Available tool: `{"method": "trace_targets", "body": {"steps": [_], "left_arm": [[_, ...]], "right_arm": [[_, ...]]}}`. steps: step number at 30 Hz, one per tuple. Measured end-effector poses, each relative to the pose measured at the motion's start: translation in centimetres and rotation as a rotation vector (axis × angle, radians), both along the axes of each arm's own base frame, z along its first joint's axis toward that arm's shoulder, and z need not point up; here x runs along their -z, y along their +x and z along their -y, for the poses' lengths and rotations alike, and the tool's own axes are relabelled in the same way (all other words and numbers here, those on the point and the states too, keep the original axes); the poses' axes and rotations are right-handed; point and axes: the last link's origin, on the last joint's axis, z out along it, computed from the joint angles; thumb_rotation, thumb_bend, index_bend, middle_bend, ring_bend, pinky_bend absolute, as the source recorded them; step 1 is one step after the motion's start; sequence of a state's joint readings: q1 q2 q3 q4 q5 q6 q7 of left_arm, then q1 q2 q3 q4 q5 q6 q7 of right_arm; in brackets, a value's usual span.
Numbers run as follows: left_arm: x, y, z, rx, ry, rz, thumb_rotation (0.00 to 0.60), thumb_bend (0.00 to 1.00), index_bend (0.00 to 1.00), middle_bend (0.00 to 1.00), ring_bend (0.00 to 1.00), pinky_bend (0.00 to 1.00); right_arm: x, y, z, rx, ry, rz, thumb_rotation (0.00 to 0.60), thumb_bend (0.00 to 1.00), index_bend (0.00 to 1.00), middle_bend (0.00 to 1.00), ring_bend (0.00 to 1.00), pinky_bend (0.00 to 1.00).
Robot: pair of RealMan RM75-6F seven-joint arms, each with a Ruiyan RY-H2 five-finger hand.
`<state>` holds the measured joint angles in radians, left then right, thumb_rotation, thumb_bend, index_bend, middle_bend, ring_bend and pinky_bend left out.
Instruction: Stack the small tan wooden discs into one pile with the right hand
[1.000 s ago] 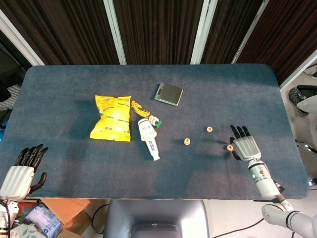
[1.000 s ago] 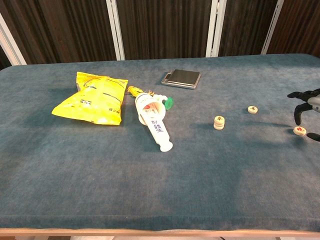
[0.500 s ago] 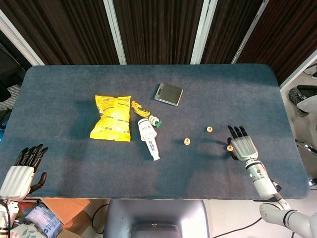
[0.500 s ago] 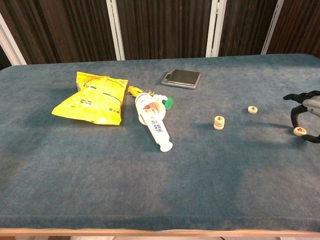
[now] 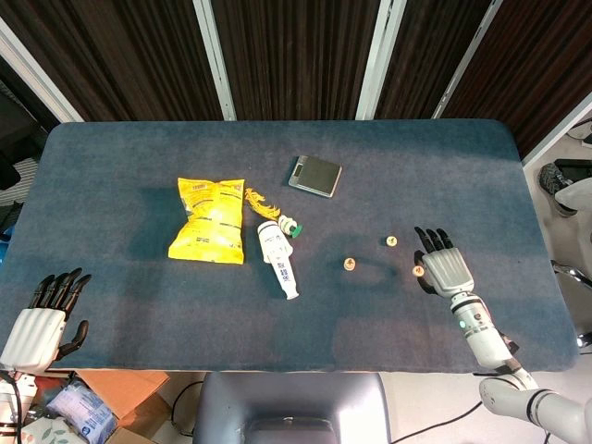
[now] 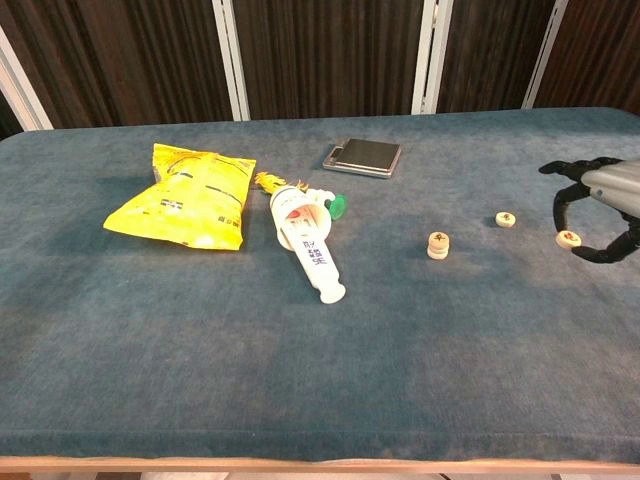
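A short pile of two tan discs [image 5: 349,265] [image 6: 438,244] stands on the blue table right of centre. A single disc [image 5: 391,241] [image 6: 506,219] lies a little further right and back. My right hand [image 5: 444,268] [image 6: 598,195] hovers just right of these. It pinches a third tan disc [image 5: 418,271] [image 6: 568,238] between thumb and a finger, slightly above the cloth. My left hand [image 5: 42,319] hangs off the table's near left corner and holds nothing, its fingers apart.
A yellow snack bag [image 5: 211,219] [image 6: 187,197] lies left of centre, with a white tube [image 5: 278,254] [image 6: 309,243] beside it. A dark flat scale [image 5: 314,176] [image 6: 364,156] sits further back. The table's right edge [image 5: 541,231] is close to my right hand.
My right hand closed on the rightmost disc, lifted it and carried it left toward the other discs. The left hand stayed still.
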<state>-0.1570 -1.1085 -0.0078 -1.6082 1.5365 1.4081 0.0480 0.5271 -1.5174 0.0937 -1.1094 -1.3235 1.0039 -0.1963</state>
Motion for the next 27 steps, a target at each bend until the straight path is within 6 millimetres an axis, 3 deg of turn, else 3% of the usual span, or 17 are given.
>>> {"method": "trace_targets", "body": {"steps": [5, 13, 20, 27], "left_arm": [[0.1, 0.0, -0.2, 0.002, -0.004, 0.002, 0.6, 0.51, 0.0, 0.0, 0.0, 0.04], [-0.1, -0.1, -0.3, -0.006, -0.003, 0.005, 0.6, 0.51, 0.0, 0.0, 0.0, 0.04], [-0.9, -0.3, 0.2, -0.005, 0.018, 0.024, 0.6, 0.51, 0.0, 0.0, 0.0, 0.04], [-1.0, -0.3, 0.3, -0.001, 0.015, 0.028, 0.6, 0.51, 0.0, 0.0, 0.0, 0.04]], "right_arm": [[0.6, 4.5, 1.2, -0.07, 0.01, 0.061, 0.6, 0.48, 0.64, 0.04, 0.0, 0.0], [2.7, 9.7, 3.2, -0.098, 0.053, 0.1, 0.6, 0.48, 0.64, 0.04, 0.0, 0.0], [4.6, 11.3, 3.5, -0.1, 0.069, 0.066, 0.6, 0.48, 0.64, 0.04, 0.0, 0.0], [5.9, 11.6, 4.0, -0.079, 0.076, 0.045, 0.6, 0.48, 0.64, 0.04, 0.0, 0.0]]}}
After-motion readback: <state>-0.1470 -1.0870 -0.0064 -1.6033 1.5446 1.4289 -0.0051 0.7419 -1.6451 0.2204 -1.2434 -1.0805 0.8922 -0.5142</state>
